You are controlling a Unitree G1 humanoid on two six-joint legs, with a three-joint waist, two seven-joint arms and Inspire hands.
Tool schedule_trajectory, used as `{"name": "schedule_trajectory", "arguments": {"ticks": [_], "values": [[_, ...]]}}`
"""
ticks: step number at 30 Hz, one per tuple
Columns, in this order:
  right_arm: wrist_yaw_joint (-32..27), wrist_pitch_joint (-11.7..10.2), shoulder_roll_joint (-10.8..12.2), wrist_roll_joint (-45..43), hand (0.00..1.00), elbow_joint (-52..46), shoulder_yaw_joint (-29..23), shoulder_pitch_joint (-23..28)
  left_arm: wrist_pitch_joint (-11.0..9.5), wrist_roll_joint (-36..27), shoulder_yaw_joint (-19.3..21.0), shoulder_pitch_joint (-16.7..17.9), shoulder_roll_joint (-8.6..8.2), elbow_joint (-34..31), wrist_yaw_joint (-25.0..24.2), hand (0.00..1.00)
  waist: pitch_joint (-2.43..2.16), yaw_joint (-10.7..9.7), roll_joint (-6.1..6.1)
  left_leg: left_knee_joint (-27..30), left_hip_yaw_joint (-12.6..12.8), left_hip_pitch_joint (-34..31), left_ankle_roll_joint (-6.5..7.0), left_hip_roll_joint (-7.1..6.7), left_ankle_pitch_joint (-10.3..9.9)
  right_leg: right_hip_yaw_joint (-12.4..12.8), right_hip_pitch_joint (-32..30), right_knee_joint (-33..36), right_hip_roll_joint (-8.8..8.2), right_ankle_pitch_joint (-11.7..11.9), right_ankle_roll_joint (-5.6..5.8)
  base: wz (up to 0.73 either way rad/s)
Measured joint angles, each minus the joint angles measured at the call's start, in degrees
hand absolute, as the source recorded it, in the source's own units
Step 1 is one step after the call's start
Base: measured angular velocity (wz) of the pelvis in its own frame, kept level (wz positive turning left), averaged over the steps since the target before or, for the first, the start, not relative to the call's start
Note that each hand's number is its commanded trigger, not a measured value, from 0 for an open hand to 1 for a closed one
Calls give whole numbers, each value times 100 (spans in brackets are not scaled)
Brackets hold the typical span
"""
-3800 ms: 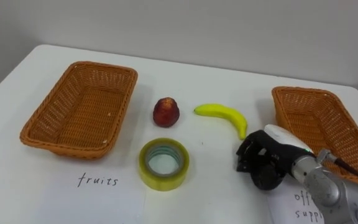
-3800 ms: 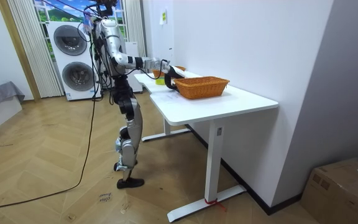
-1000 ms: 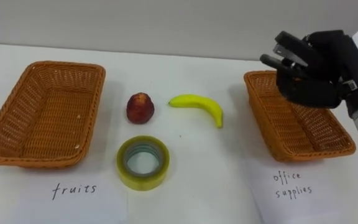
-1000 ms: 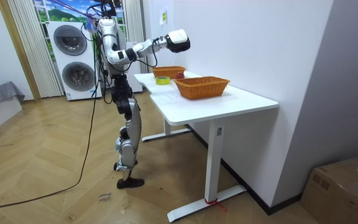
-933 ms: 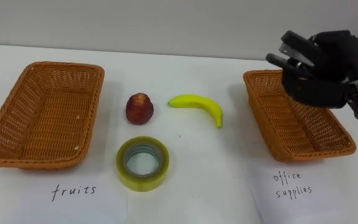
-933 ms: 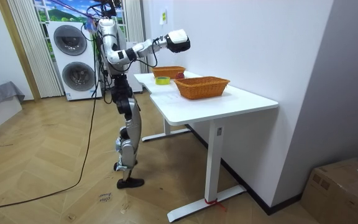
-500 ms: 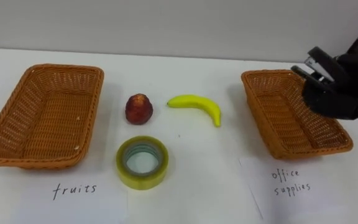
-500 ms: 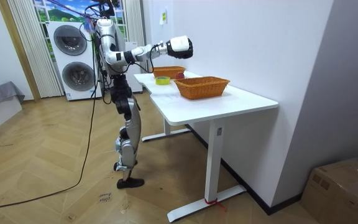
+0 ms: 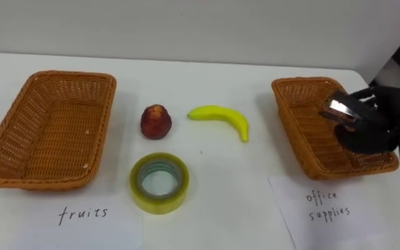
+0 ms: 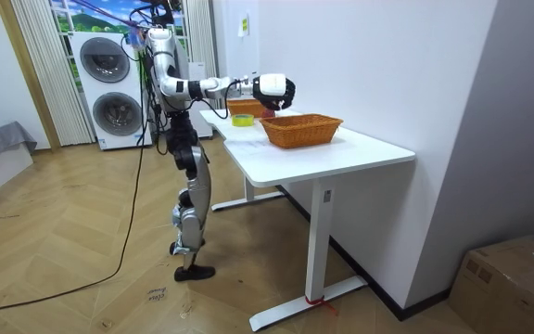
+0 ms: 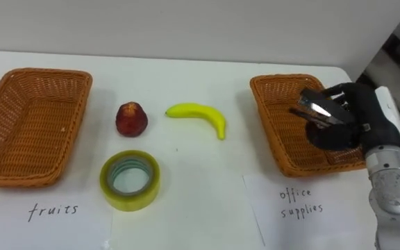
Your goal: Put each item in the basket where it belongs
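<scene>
— Fingers [image 9: 375, 97] of the right hand [image 9: 382, 130], condition?
— Curled tight round a stapler [image 9: 337, 111], black body, bright metal face turned up. It is held over the inside of the right basket [image 9: 298, 139]; whether it touches the weave cannot be told.

— What lies about it?
— Item one, right basket: rectangular, orange-brown wicker, sloping walls. The hand covers part of its right side. Item two, a paper label [image 9: 328, 215] with handwriting, just in front of that basket. Item three, a banana [image 9: 222, 117], yellow, smooth, curved, lying between the baskets on the white table [image 9: 207, 69]. Item four, a red fruit [image 9: 156, 121], round and slightly mottled (apple or peach, not distinguishable), beside the banana and apart from it. Item five, a roll of tape [image 9: 158, 182], yellow-green, glossy, lying flat in front of the red fruit. Item six, left basket [image 9: 44, 125], same weave and shape, with its own handwritten label [image 9: 82, 221].

— Stance?
— Standing at the table's long side, right arm stretched over it; stacked washing machines [image 10: 109, 79] behind.
</scene>
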Motion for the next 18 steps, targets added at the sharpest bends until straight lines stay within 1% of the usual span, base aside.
{"name": "schedule_trajectory", "arguments": {"ticks": [5,18], "values": [[-35,-1,0,0,0,156,6,0,0,-1,1,-2,0,1,78,0,10,25,-35,0,2,-2,0,-2,0,2,0,-6,-2,0,0,0],[-195,-2,0,0,0,157,6,2,0,0,3,20,0,8,78,0,-2,19,-39,1,14,6,0,-2,0,5,2,-7,2,0,0,0]]}}
